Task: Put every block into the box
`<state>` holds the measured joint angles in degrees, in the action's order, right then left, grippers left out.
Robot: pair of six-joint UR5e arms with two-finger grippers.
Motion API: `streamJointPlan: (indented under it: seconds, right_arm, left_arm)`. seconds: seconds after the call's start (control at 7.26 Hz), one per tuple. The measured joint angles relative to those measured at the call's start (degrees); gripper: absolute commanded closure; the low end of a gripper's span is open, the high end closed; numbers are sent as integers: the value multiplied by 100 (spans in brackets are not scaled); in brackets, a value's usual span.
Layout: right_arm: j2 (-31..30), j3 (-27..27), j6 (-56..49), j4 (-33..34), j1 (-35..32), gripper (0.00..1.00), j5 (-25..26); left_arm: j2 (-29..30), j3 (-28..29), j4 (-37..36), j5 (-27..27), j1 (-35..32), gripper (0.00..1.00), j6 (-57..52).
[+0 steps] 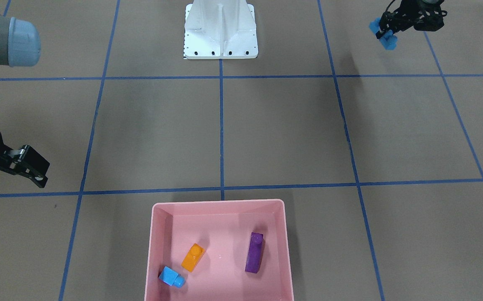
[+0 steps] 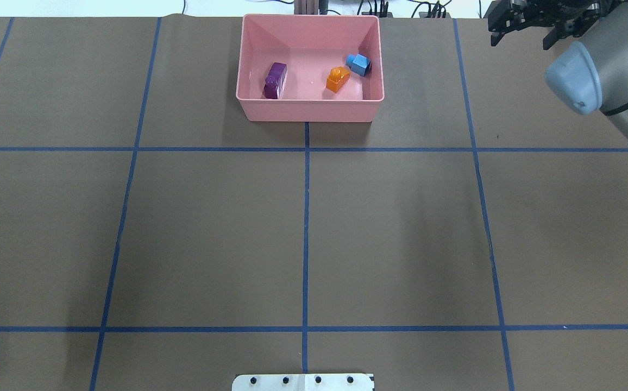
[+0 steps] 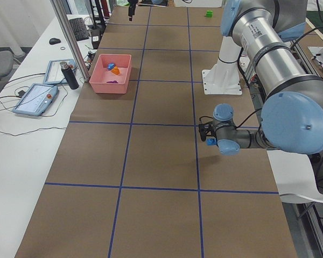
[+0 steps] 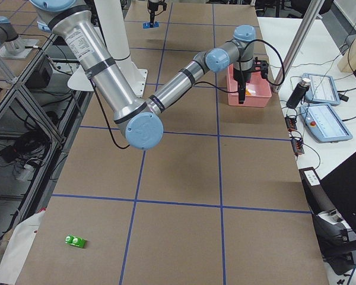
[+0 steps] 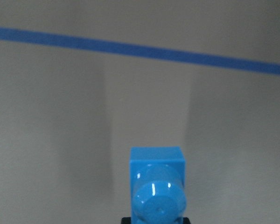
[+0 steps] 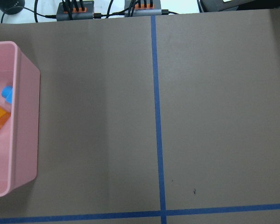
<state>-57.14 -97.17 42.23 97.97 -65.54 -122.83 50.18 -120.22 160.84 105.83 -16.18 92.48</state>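
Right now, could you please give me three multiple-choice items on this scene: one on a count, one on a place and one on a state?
1. How many bricks lie in the box? A) two B) three C) five
2. Where is the green brick? A) in the box B) in the right gripper C) on the table, far from the box
3. The left gripper is: A) shut on the blue brick B) open and empty C) resting in the box

1 B: orange, purple and light-blue lie inside.
2 C: it lies alone on the table.
3 A: its wrist view shows the brick gripped.
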Motion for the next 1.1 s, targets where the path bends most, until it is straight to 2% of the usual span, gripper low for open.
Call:
streamJointPlan:
  seconds: [0.28, 0.41, 0.69, 0.83, 0.96, 1.1]
  right_arm:
    - [-64, 120, -185, -48, 2, 1, 0]
    - [-75, 226, -273, -93, 1, 1, 3]
    - [-91, 402, -390, -132, -2, 1, 7]
    - [-116, 445, -426, -136, -3, 1, 10]
    - [-153, 490, -448, -140, -3, 1, 12]
    - [-177, 526, -463, -144, -3, 1, 13]
  left_arm:
    - [1225, -68, -544, 107, -937, 100, -15]
    - [2055, -64, -1164, 215, -1380, 100, -18]
    - [3965, 50, -2856, 320, -2038, 100, -34]
    - [4917, 297, -3607, 330, -2273, 100, -41]
    - [6007, 841, -4263, 338, -2527, 100, -47]
    - [7031, 1638, -4631, 340, -2760, 100, -51]
